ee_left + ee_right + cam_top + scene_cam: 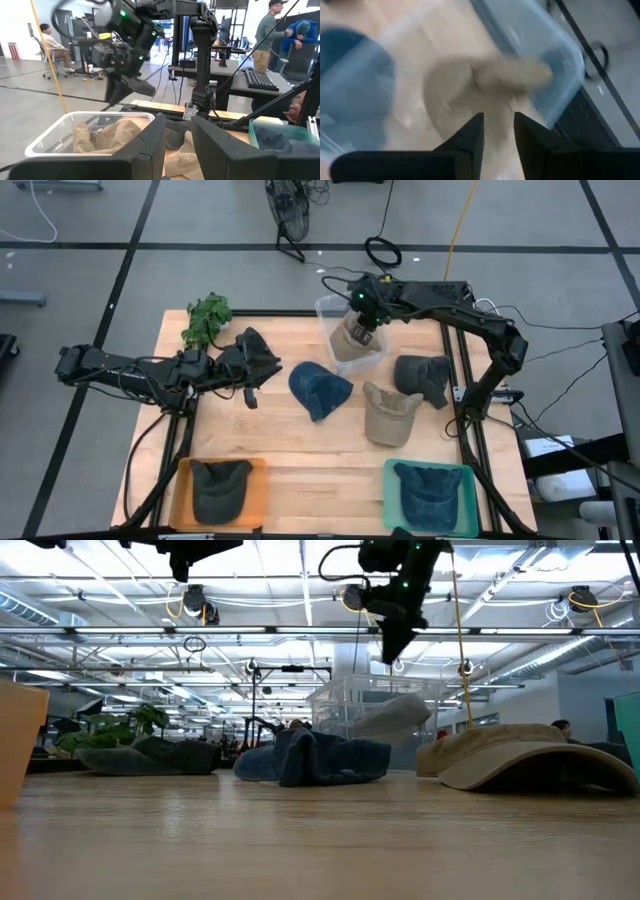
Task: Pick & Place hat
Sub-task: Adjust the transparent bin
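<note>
Upper centre of the high view, the tan hat (352, 345) lies in the clear bin (330, 308), directly under my right gripper (362, 320), whose fingers stand apart with nothing between them. Its brim may hang over the rim; if I lift carelessly I could snag it and drag it out. My left gripper (236, 372) is held well above a dark hat (262, 355) at left; its grip I cannot tell. I count seven hats, three bins, one plant (205, 318).

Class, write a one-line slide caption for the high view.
Right gripper hovers over a tan hat in the clear bin; left gripper waits by a dark hat.
</note>
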